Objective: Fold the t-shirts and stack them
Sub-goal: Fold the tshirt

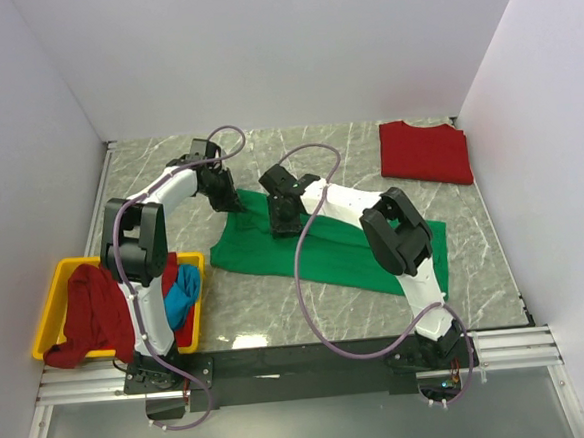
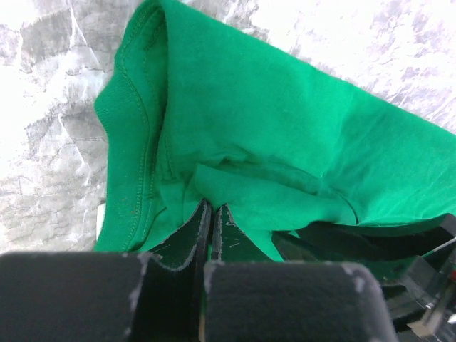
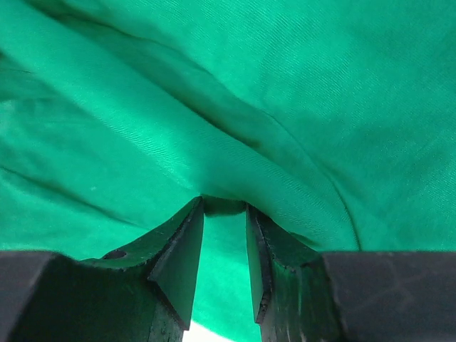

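Observation:
The bright green t-shirt (image 1: pixel 324 245) lies spread across the middle of the table. My left gripper (image 1: pixel 232 198) is at its far left corner, shut on a pinch of green cloth (image 2: pixel 235 187) next to the stitched hem (image 2: pixel 135 135). My right gripper (image 1: pixel 284 220) is in from the shirt's far edge, a little to the right. Its jaws stand a narrow gap apart, with the tips (image 3: pixel 224 208) pressed against a ridge of green cloth (image 3: pixel 214 142). A red t-shirt (image 1: pixel 425 152) lies folded flat at the back right.
A yellow bin (image 1: pixel 56 286) stands at the near left, holding a dark red shirt (image 1: pixel 96 313) and a blue shirt (image 1: pixel 182 295). White walls close in the marble table (image 1: pixel 476 266) on three sides.

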You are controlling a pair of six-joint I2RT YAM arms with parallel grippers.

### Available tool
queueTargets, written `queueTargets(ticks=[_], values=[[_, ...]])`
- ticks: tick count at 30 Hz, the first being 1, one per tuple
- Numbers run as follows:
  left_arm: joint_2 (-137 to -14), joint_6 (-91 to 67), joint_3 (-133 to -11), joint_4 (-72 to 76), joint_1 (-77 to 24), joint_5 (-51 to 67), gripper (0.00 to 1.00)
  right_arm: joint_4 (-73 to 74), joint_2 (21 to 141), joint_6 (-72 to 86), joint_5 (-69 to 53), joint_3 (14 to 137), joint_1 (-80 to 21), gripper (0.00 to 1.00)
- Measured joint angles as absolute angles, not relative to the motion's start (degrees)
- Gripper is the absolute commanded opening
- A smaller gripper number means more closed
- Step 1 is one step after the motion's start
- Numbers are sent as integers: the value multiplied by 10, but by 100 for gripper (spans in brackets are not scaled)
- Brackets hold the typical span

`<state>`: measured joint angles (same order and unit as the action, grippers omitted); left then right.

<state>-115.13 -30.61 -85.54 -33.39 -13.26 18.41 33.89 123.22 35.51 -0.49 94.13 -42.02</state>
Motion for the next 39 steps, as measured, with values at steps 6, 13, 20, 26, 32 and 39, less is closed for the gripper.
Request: queueTargets(ticks=[6, 13, 20, 26, 32, 39], values=[[-1151, -306, -861, -335, -133, 184, 0, 344, 1236, 353, -1, 946, -420, 38], [-1151, -306, -861, -335, -133, 184, 1, 349, 1236, 350, 5, 946, -423, 39], [-1151, -306, -861, -335, -133, 184, 1, 354, 1240, 346, 6, 948, -426, 27], [-1151, -306, -861, -336, -133, 184, 1, 356, 1245, 343, 4, 957, -426, 7], [-1151, -300, -861, -338, -133, 183, 0, 366, 1246, 344, 1, 966, -426, 5], [-1150, -294, -861, -352, -130, 183, 1, 378, 1239, 347, -11, 975, -422, 6]])
